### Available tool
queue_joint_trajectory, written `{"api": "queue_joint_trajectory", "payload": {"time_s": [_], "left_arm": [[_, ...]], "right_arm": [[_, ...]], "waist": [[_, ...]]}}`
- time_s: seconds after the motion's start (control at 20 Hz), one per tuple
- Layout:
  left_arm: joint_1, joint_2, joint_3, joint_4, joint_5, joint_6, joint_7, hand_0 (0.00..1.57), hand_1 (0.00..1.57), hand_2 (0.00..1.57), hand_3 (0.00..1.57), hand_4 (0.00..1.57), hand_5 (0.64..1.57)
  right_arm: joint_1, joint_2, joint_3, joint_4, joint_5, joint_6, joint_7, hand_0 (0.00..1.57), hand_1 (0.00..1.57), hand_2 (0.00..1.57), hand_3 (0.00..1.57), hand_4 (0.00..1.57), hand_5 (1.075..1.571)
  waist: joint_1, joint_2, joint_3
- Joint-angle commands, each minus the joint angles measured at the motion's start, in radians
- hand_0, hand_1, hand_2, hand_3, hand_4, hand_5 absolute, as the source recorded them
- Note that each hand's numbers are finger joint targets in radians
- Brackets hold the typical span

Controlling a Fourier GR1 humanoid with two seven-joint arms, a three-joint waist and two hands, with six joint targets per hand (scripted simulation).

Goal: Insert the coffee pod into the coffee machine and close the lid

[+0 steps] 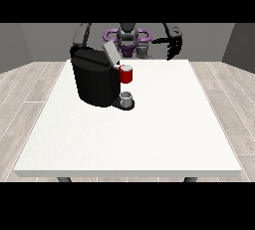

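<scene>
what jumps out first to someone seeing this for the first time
A big black coffee machine stands left of the middle of the white table, its lid tilted up. A red thing at the machine sits at its front. A black hand hangs raised at the view's right.

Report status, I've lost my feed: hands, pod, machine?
Hand at the view's right raised behind the white table, holding nothing. Other hand hidden behind black coffee machine, lid up. Small grey thing at machine's base.
</scene>
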Motion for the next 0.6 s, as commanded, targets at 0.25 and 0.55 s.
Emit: {"api": "queue_joint_trajectory", "payload": {"time_s": [0.25,0.55], "left_arm": [[0.290,0.003,0.020,0.014,0.024,-0.012,-0.046,0.00,0.00,0.00,0.00,0.35,1.571],[0.327,0.043,0.055,0.011,0.049,-0.004,-0.083,0.00,0.00,0.00,0.00,0.35,1.571]], "right_arm": [[0.069,0.139,0.225,-0.308,0.134,-0.097,0.171,0.00,0.00,0.00,0.00,0.14,1.571],[0.020,0.142,0.336,-0.533,0.135,-0.138,0.249,0.00,0.00,0.00,0.00,0.21,1.571]], "waist": [[-0.090,-0.220,-0.0011],[-0.128,-0.193,0.0002]]}}
